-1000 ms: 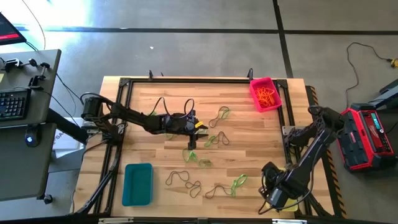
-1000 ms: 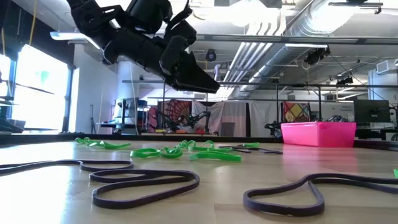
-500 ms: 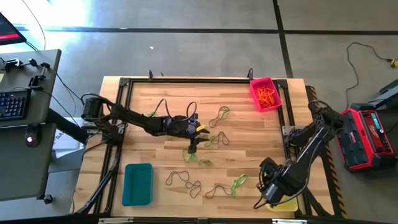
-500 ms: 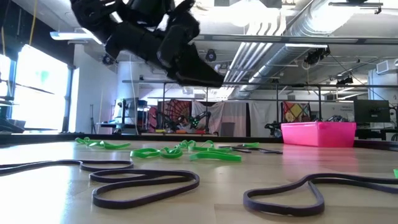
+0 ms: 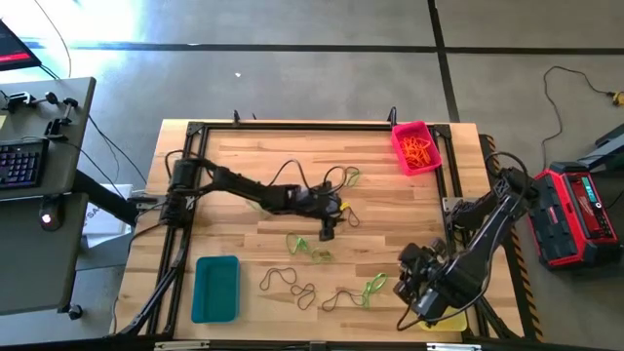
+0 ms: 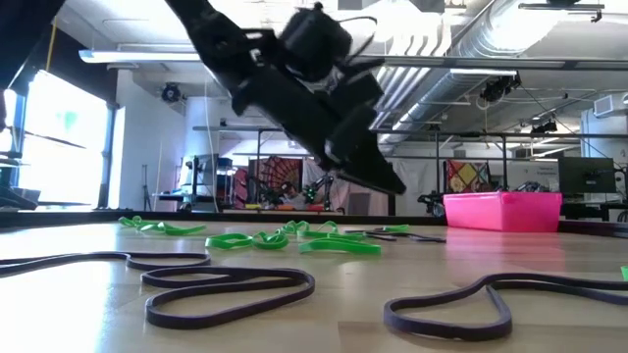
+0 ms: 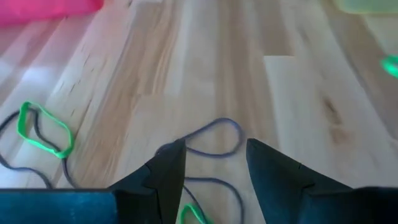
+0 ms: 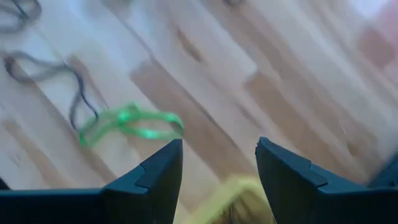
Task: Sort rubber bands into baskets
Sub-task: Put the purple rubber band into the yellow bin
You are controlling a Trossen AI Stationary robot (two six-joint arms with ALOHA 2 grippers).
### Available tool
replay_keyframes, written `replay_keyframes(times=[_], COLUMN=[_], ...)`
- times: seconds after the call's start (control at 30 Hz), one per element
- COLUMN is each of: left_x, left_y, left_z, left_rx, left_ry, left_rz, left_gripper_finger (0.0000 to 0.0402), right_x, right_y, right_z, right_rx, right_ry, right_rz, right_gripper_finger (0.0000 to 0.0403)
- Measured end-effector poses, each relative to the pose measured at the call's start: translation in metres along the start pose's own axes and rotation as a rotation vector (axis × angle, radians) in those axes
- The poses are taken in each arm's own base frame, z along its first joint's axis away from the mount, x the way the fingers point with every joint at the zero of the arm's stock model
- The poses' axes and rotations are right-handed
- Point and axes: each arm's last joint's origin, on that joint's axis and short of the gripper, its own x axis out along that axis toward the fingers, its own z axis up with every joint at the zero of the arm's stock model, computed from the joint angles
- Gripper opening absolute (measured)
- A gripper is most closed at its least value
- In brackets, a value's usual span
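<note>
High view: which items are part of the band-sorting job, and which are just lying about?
Job items:
- pink basket holding orange bands
- teal basket
- yellow basket, mostly hidden under the right arm
- loose green bands and dark bands on the table
- left gripper, right gripper, both open and empty

Lying about:
- keyboard on the side desk
- red unit on the floor

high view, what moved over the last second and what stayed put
The left gripper has swung right across the table's middle, from the bands at centre to a dark rubber band, fingers open and empty. The right gripper has shifted left off the yellow basket toward the green band, also open. The loose bands, the pink basket and the teal basket lie unchanged.
</note>
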Motion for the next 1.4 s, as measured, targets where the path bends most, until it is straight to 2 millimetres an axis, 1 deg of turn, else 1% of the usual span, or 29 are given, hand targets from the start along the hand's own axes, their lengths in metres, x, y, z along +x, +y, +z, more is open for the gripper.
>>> replay_keyframes(times=[0.13, 0.23, 0.33, 0.43, 0.53, 0.63, 0.73, 0.8, 0.87, 0.97, 1.03, 1.1, 1.17, 1.23, 1.3, 1.4], left_x=[0.012, 0.013, 0.013, 0.013, 0.016, 0.02, 0.025, 0.029, 0.033, 0.037, 0.042, 0.041, 0.042, 0.042, 0.042, 0.042], left_y=[0.01, 0.014, 0.015, 0.017, 0.019, 0.022, 0.027, 0.03, 0.031, 0.032, 0.031, 0.031, 0.031, 0.031, 0.031, 0.031], left_z=[-0.005, -0.007, -0.005, -0.006, -0.009, -0.013, -0.016, -0.016, -0.02, -0.019, -0.019, -0.018, -0.018, -0.018, -0.018, -0.018], left_rx=[-0.055, -0.071, -0.079, -0.081, -0.074, -0.079, -0.093, -0.098, -0.102, -0.103, -0.102, -0.102, -0.1, -0.093, -0.07, -0.046], left_ry=[0.038, 0.069, 0.063, 0.067, 0.075, 0.092, 0.13, 0.125, 0.151, 0.158, 0.158, 0.164, 0.163, 0.159, 0.155, 0.152], left_rz=[0.019, 0.023, 0.025, 0.017, -0.027, -0.039, -0.031, -0.028, -0.026, -0.028, -0.031, -0.033, -0.03, -0.021, -0.023, -0.028], left_gripper_finger=[0.0163, 0.0163, 0.0163, 0.0163, 0.0163, 0.0163, 0.0163, 0.0163, 0.0163, 0.0163, 0.0162, 0.0159, 0.0148, 0.0127, 0.0099, 0.0046], right_x=[0.002, 0.006, 0.018, 0.039, 0.06, 0.078, 0.093, 0.103, 0.11, 0.119, 0.123, 0.125, 0.126, 0.127, 0.127, 0.126], right_y=[0.001, 0.003, 0.005, 0.007, 0.005, 0.001, -0.005, -0.009, -0.011, -0.014, -0.015, -0.017, -0.017, -0.017, -0.016, -0.015], right_z=[0.009, 0.014, 0.017, 0.021, 0.024, 0.027, 0.031, 0.034, 0.037, 0.042, 0.044, 0.046, 0.048, 0.05, 0.051, 0.053], right_rx=[-0.027, -0.063, -0.101, -0.104, -0.109, -0.105, -0.076, -0.052, -0.023, 0.015, 0.036, 0.046, 0.055, 0.059, 0.043, 0.023], right_ry=[-0.094, -0.181, -0.238, -0.277, -0.331, -0.364, -0.369, -0.369, -0.377, -0.381, -0.385, -0.386, -0.392, -0.397, -0.4, -0.442], right_rz=[0.003, 0.01, 0.015, 0.027, 0.02, 0.0, -0.025, -0.033, -0.035, -0.031, -0.026, -0.034, -0.036, -0.034, -0.029, -0.032], right_gripper_finger=[0.0193, 0.0193, 0.0191, 0.0179, 0.0149, 0.0106, 0.0058, 0.0026, 0.0007, 0.0013, 0.0023, 0.0028, 0.0029, 0.003, 0.003, 0.003])
